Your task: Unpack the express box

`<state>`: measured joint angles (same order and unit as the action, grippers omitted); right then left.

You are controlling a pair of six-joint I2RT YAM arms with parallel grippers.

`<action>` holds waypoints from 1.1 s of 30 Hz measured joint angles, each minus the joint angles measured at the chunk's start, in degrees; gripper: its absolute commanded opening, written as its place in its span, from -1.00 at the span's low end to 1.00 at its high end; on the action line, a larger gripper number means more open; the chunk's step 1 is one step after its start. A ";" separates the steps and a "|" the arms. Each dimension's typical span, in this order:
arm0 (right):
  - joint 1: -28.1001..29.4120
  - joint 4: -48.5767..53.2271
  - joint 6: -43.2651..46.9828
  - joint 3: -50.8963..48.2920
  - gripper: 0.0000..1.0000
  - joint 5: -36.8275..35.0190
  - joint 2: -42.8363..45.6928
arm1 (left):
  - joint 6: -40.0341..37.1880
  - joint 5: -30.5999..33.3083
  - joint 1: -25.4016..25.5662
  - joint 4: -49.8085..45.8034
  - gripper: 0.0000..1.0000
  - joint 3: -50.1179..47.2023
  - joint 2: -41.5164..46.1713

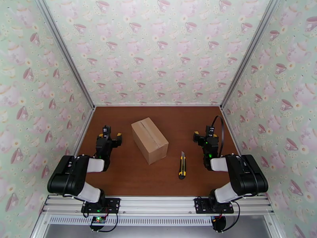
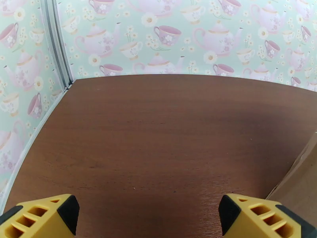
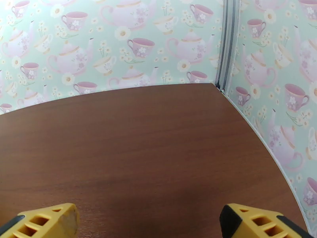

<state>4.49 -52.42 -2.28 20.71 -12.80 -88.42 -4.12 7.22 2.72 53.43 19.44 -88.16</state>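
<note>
Setting: booth walled in pale green wallpaper printed with pink teapots and cups, floored by a brown wood-grain bench.
Left pincer: jaws spread wide and holding nothing. In the left wrist view its yellow fingertips stand far apart, with bare bench between them.
Right pincer: jaws likewise spread wide and holding nothing. In the right wrist view its yellow fingertips flank bare bench.
Task item: plain brown rectangular cardboard express box, closed, with a tape strip along its top seam. It rests on the bench about midway, set askew to the bench edges. It lies between the two pincers, nearer the left one, and touches neither. One corner enters the right edge of the left wrist view.
Tool: yellow-and-black utility knife, flat on the bench. It is near the box's near right corner but apart from it, left of the right arm, lengthwise toward the back wall.
Mounting: silver aluminium rail at the near bench edge, carrying both arm bases.
</note>
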 measured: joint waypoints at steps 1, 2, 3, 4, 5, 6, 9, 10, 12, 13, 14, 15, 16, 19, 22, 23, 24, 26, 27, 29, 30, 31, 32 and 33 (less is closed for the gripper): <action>0.02 0.00 0.00 0.00 1.00 0.00 0.00 | 0.04 0.26 0.00 -0.02 1.00 0.02 0.00; 0.00 0.00 0.02 0.00 1.00 0.00 0.00 | 0.28 1.05 0.00 -0.07 1.00 0.07 0.00; 0.02 -0.02 0.00 0.00 0.99 0.00 0.00 | 0.57 1.51 -0.02 -0.07 1.00 0.11 0.00; 0.02 0.00 0.02 0.00 1.00 0.00 0.00 | 0.74 2.01 -0.02 -0.07 1.00 0.11 0.00; 0.02 0.00 0.00 0.00 1.00 0.00 0.00 | 0.94 2.45 -0.02 -0.09 1.00 0.15 0.00; 0.00 0.00 0.00 0.00 1.00 0.00 0.00 | 1.09 2.71 -0.02 -0.07 1.00 0.20 0.00; 0.02 0.00 0.00 0.00 0.99 0.00 0.00 | 1.14 3.21 -0.02 -0.07 1.00 0.20 0.00; 0.00 0.00 0.00 0.00 1.00 0.00 0.00 | 1.14 3.30 -0.02 -0.07 1.00 0.20 0.00; 0.00 0.00 0.00 0.04 1.00 0.00 0.00 | 1.14 3.50 -0.02 -0.07 1.00 0.20 0.00; 0.02 0.00 0.00 0.09 1.00 0.00 0.00 | 1.14 3.56 -0.02 -0.07 1.00 0.22 0.00; 0.00 0.00 0.02 0.11 1.00 0.00 0.00 | 1.14 3.67 -0.02 -0.07 1.00 0.20 0.00; 0.00 0.00 0.00 0.17 0.99 0.00 0.00 | 1.14 3.72 -0.02 -0.07 1.00 0.22 0.00; 0.02 0.00 0.00 0.24 0.99 0.00 0.00 | 1.14 3.74 -0.02 -0.07 1.00 0.22 0.00; 0.00 -0.02 0.00 0.35 1.00 0.00 0.00 | 1.14 3.76 -0.02 -0.07 1.00 0.20 0.00; 0.02 0.00 0.00 0.35 0.99 0.00 0.00 | 1.14 3.76 -0.02 -0.07 1.00 0.22 0.00; 0.02 0.00 0.00 0.35 1.00 0.00 0.00 | 1.14 3.76 -0.02 -0.07 1.00 0.22 0.00; 0.02 0.00 0.02 0.35 1.00 0.00 0.00 | 1.14 3.76 -0.02 -0.07 1.00 0.22 0.00; 0.02 0.00 0.00 0.35 0.89 0.00 0.00 | 1.14 3.78 -0.02 -0.07 0.94 0.20 0.00; 0.00 0.00 0.24 0.35 0.78 -0.02 0.00 | 1.31 3.98 -0.02 -0.04 0.89 0.22 0.00; 0.02 -0.09 0.20 0.35 0.73 0.00 0.00 | 1.84 5.77 0.17 -0.09 0.74 0.22 0.09; 0.07 -0.13 0.17 0.35 0.73 -0.07 0.00 | 2.10 6.54 0.33 -0.28 0.72 0.22 0.37; 0.17 -0.26 0.20 0.35 0.73 -0.37 0.00 | 2.03 7.54 0.59 -0.72 0.69 0.20 1.01; 0.44 -0.46 0.22 0.35 0.73 -0.74 0.04 | 1.99 8.90 1.07 -1.44 0.66 0.20 2.10; 0.90 -0.37 0.48 0.35 0.73 -1.27 0.35 | 1.86 10.62 1.92 -2.84 0.63 0.20 4.13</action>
<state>5.39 -52.80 -1.80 21.06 -14.06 -88.07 -2.26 17.85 4.64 50.59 19.64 -84.03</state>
